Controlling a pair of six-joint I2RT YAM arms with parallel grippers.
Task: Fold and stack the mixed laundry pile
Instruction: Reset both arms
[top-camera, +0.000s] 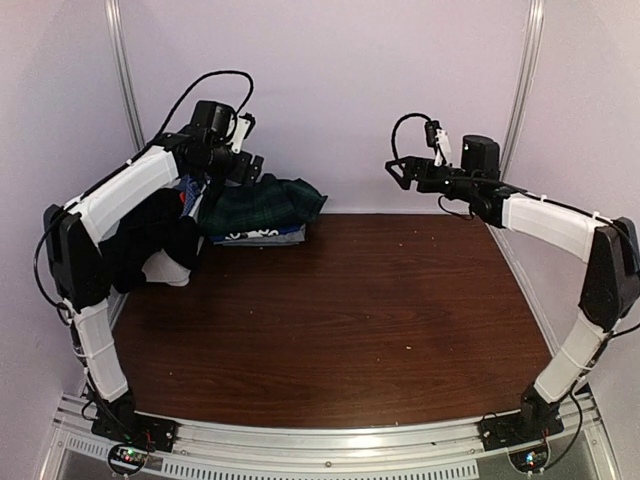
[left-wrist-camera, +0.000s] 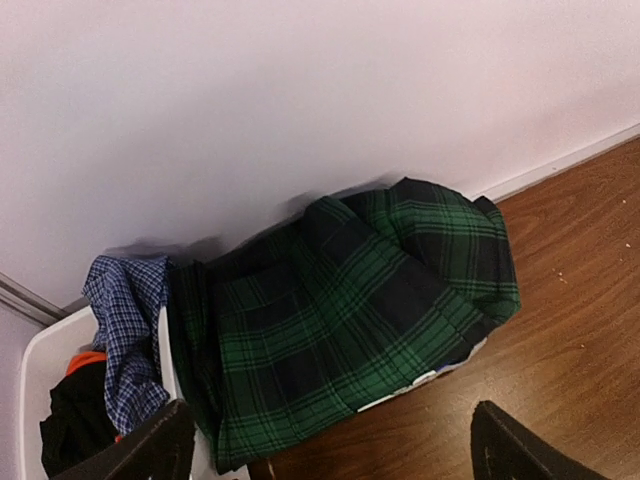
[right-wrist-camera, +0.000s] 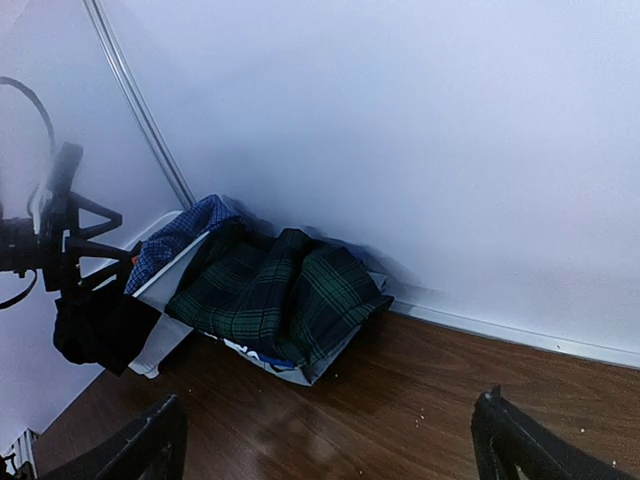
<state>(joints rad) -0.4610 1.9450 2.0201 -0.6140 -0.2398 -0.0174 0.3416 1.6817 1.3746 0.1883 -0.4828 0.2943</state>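
From where I stand, two arms rise from the near edge of one brown table (top-camera: 350, 320), the left arm (top-camera: 120, 195) bending up along the left side and the right arm (top-camera: 560, 225) along the right. The boards between them are bare apart from a few pale crumbs. Farther in, the right gripper (right-wrist-camera: 330, 420) hangs in the air over the far right of the table, its two fingers spread wide with nothing between them, well apart from the clothes. The left gripper (left-wrist-camera: 328, 445) hangs just above the laundry pile (top-camera: 240, 215), also spread wide and empty. The pile sits in the far left corner against the wall (top-camera: 340, 90), half in and half out of one white basket (left-wrist-camera: 40, 360). One dark green tartan skirt (left-wrist-camera: 350, 310) lies on top, draped from the basket's rim down onto the table, covering a small stack of folded pieces with blue, white and grey showing at its edge. One blue-and-white checked cloth (left-wrist-camera: 125, 330) hangs over the basket's rim beside the skirt. One black garment (top-camera: 150, 240) spills over the basket's near side, and a single scrap of orange (left-wrist-camera: 88, 358) peeks out inside.
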